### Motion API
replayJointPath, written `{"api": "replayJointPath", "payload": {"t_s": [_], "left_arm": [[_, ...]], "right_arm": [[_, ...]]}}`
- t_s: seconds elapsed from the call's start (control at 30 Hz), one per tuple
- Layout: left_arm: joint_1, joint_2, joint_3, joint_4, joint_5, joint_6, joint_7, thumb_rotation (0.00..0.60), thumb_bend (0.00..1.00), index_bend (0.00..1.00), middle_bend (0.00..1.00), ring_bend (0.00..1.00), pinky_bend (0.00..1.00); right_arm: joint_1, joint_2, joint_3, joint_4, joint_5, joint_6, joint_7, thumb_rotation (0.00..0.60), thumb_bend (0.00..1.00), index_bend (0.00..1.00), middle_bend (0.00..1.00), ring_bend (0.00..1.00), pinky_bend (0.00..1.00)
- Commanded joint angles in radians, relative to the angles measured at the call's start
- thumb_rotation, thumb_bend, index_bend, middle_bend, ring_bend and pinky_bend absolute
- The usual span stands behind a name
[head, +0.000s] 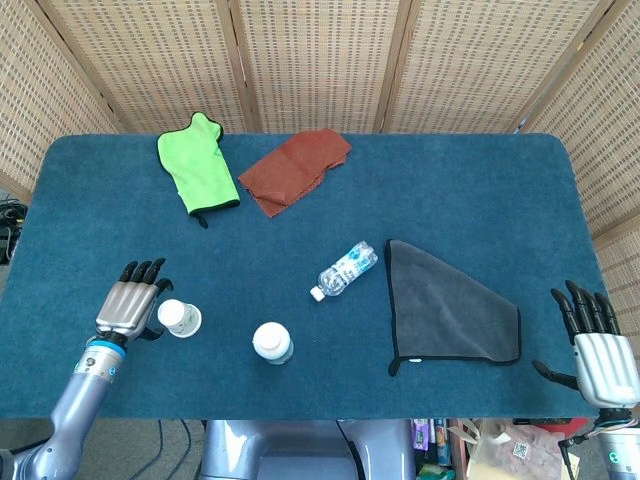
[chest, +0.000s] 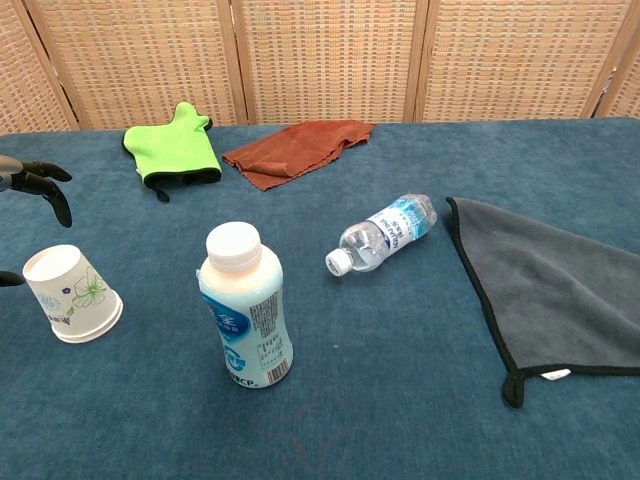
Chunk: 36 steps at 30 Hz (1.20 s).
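Left hand (head: 128, 305) sits at lower left of the head view, fingers apart, holding nothing, just beside the paper cup (head: 179, 318); the thumb reaches toward the cup's side, and contact cannot be told. In the chest view only dark fingertips (chest: 45, 190) show at the left edge, above the same cup (chest: 70, 293).

Cup stands upside down, wide rim on the blue table (head: 450, 190), flat base up, floral print on the side. Likely very light, thin-walled and easy to crush or tip; a gentle wrap around the mid wall, thumb opposite the fingers, looks the safest hold. Squeezing near the rim would probably dent it, and a side nudge could slide it on the table.

Right hand (head: 597, 345) is at lower right of the head view, over the table edge, fingers spread, empty, well apart from everything; not seen in the chest view.

Milk bottle (head: 272, 342) stands upright near the cup, to its right. Water bottle (head: 343, 270) lies on its side at centre. Grey cloth (head: 450, 305) is spread flat right of centre. Green cloth (head: 196, 165) and rust cloth (head: 295, 168) lie at upper left.
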Motion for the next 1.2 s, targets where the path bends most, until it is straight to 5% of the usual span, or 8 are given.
{"api": "replayJointPath", "payload": {"t_s": [0.03, 1.2], "left_arm": [[-0.006, -0.004, 0.002, 0.006, -0.007, 0.000, -0.003, 0.600, 0.24, 0.30, 0.00, 0.00, 0.00], [-0.057, -0.043, 0.039, 0.044, -0.034, 0.009, -0.026, 0.600, 0.24, 0.35, 0.00, 0.00, 0.00]], "right_arm": [[0.000, 0.000, 0.001, 0.001, 0.000, 0.002, 0.000, 0.600, 0.12, 0.00, 0.00, 0.00, 0.00], [-0.003, 0.002, 0.003, 0.002, 0.002, 0.006, 0.007, 0.600, 0.12, 0.00, 0.00, 0.00, 0.00]]}}
